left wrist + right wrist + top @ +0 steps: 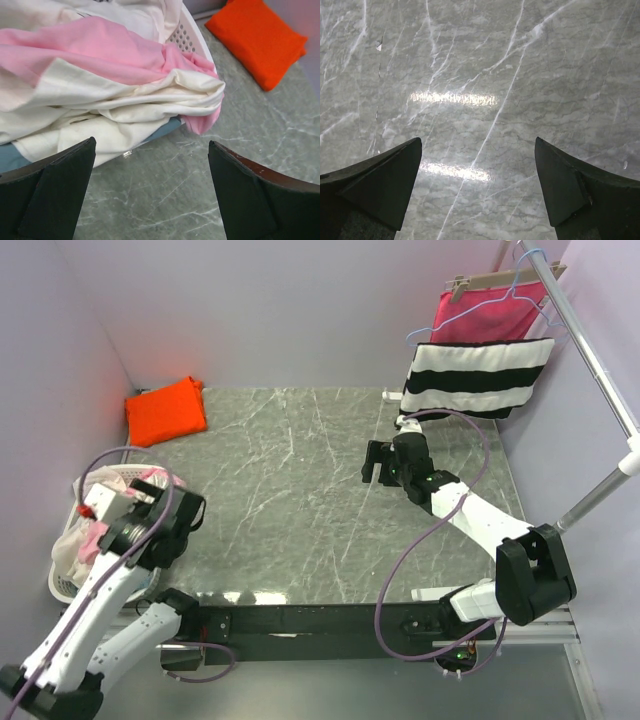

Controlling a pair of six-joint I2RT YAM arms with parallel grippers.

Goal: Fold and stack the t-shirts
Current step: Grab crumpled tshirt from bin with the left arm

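Top external view puts the orange tee (166, 410) lying as a neat folded packet at about 10 o'clock on the marble table (290, 490), so that shirt looks done. The pink tee (93, 538) sits crumpled in the white basket (60, 585) at about 8 o'clock, on the table near its left edge. The left gripper (186, 512) hangs just beside the basket with its jaws spread as wide as they go and nothing between them. The right gripper (378, 462) hovers over bare marble at about 2 o'clock, equally wide and empty, below the striped cloth (478, 375) on the rail. From the left wrist, the pink tee (100, 50) lies tangled with a cream cloth (125, 105) that spills over the basket rim toward the camera, and a small pink corner droops over the rim toward 3 o'clock. The step in hand appears to be fetching the pink tee out for folding. The next move likely calls for the left gripper to travel toward 12 o'clock in its own view, over the cream folds, and to pinch pink fabric alone, since the cream layer lies nearest the fingers and could come along. Once lifted clear, the shirt would need spreading flat on the open marble mid-table, where the right gripper is well placed to take a second corner.
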